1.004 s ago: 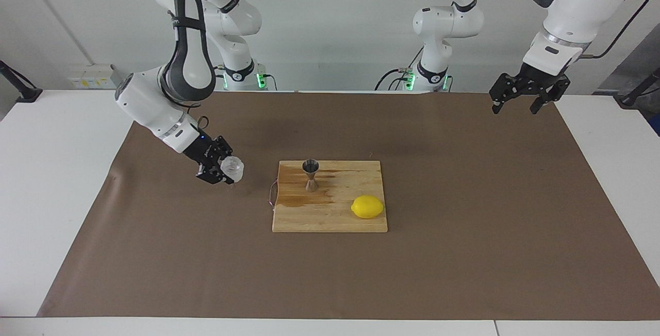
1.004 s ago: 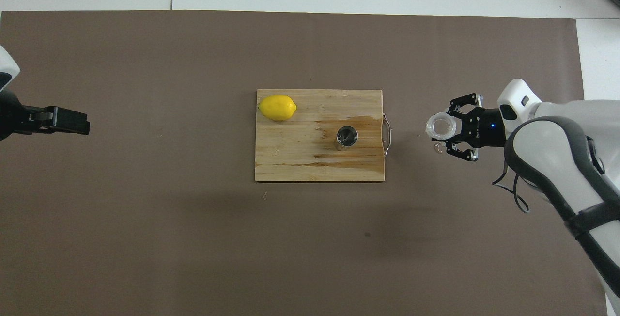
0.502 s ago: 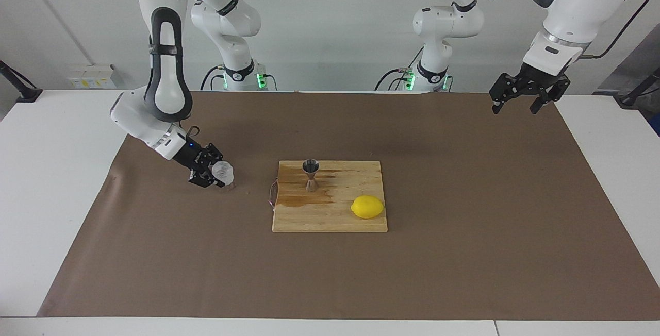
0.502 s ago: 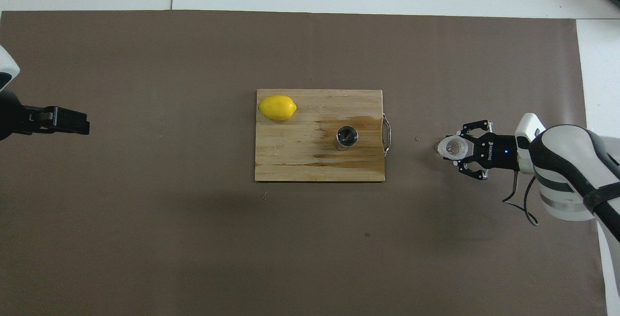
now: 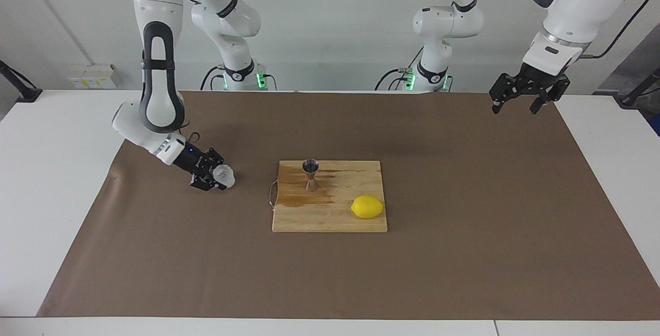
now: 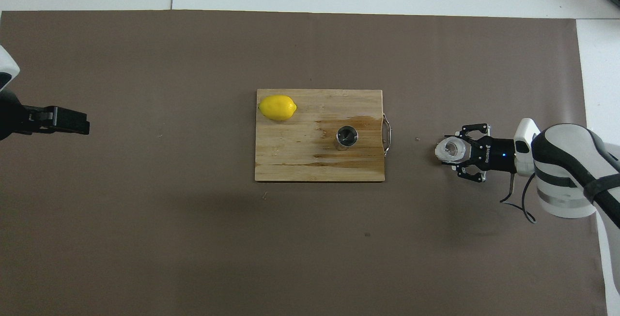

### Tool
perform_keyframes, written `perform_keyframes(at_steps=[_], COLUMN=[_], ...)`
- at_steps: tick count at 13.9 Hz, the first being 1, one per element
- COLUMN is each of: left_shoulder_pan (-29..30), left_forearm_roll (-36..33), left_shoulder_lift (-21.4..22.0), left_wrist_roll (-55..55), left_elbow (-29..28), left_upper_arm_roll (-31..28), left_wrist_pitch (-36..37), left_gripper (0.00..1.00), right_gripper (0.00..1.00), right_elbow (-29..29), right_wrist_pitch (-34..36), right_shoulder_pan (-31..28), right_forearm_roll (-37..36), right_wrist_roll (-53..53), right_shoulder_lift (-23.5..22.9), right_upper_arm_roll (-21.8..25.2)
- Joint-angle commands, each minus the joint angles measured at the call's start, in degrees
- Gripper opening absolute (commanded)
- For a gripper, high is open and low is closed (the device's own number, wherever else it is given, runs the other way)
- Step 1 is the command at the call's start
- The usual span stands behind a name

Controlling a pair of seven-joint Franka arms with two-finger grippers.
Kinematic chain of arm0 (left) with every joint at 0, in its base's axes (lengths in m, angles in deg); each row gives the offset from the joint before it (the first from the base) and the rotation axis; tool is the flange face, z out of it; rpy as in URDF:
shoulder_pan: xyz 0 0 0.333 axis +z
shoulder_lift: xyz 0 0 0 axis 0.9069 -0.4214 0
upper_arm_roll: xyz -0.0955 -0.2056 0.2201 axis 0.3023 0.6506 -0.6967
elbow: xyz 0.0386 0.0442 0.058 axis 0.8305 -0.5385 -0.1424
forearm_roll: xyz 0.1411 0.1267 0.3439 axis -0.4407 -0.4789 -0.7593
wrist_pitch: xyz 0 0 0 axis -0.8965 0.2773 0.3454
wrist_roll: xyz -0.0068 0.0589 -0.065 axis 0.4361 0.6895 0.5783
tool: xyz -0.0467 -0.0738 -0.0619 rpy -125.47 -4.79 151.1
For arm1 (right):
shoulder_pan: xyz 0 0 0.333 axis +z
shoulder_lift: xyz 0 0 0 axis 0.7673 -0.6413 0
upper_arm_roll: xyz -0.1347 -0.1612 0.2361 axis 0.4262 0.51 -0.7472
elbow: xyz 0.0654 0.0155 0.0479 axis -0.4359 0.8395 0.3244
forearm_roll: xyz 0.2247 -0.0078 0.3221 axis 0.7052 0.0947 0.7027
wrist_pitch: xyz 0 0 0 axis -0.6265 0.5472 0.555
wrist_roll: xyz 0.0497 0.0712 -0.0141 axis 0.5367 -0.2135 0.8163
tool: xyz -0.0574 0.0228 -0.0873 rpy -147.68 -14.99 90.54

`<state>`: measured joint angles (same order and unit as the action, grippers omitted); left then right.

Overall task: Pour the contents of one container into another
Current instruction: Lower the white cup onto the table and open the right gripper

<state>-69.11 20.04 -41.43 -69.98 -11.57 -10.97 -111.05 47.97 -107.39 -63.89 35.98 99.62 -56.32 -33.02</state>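
Low over the brown mat at the right arm's end of the table, the right gripper (image 5: pixel 219 178) lets go of the plastic cup (image 5: pixel 225 175) sideways on.

Its arm slants down from a raised elbow, fingers opening around the cup's crinkled sides, keeping the cup's mouth free. From this gripper, the steel jigger (image 5: pixel 311 174) stands upright toward the table's middle on the wooden cutting board (image 5: pixel 330 217), well apart, a lemon (image 5: pixel 367 206) on the same board. The left gripper (image 5: pixel 524 95) waits, jaws released, raised above the mat's other end.

Jigger (image 5: pixel 310 174) and lemon (image 5: pixel 367 206) on board (image 5: pixel 330 217); cup (image 5: pixel 224 175) seemingly toward right arm's end.
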Motion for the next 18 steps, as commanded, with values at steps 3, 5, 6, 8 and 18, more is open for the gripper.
perform_keyframes(at_steps=[3,5,6,8,18], left_shoulder_pan=[0.17,0.17,0.17,0.17,0.08], left_forearm_roll=[-0.54,-0.54,-0.54,-0.54,-0.54], left_shoulder_lift=[1.30,1.30,1.30,1.21,1.30], left_wrist_roll=[0.64,0.64,0.64,0.64,0.64], left_elbow=[-1.35,-1.35,-1.35,-1.35,-1.35], left_upper_arm_roll=[0.05,0.05,0.05,0.05,0.05], left_wrist_pitch=[-0.18,-0.18,-0.18,-0.18,-0.18], left_gripper=[1.00,1.00,1.00,1.00,1.00], right_gripper=[1.00,1.00,1.00,1.00,1.00], right_elbow=[-0.30,-0.30,-0.30,-0.39,-6.00], right_wrist_pitch=[-0.19,0.87,1.66,3.94,11.92], right_shoulder_pan=[0.93,2.25,2.69,2.78,10.85], right_forearm_roll=[-6.92,-14.74,-18.52,-22.50,-56.06], right_wrist_roll=[-11.73,-22.18,-27.54,-36.87,-95.47], right_shoulder_lift=[5.51,9.46,10.78,12.98,16.07], right_upper_arm_roll=[-0.32,-0.32,-0.32,-0.41,-0.85])
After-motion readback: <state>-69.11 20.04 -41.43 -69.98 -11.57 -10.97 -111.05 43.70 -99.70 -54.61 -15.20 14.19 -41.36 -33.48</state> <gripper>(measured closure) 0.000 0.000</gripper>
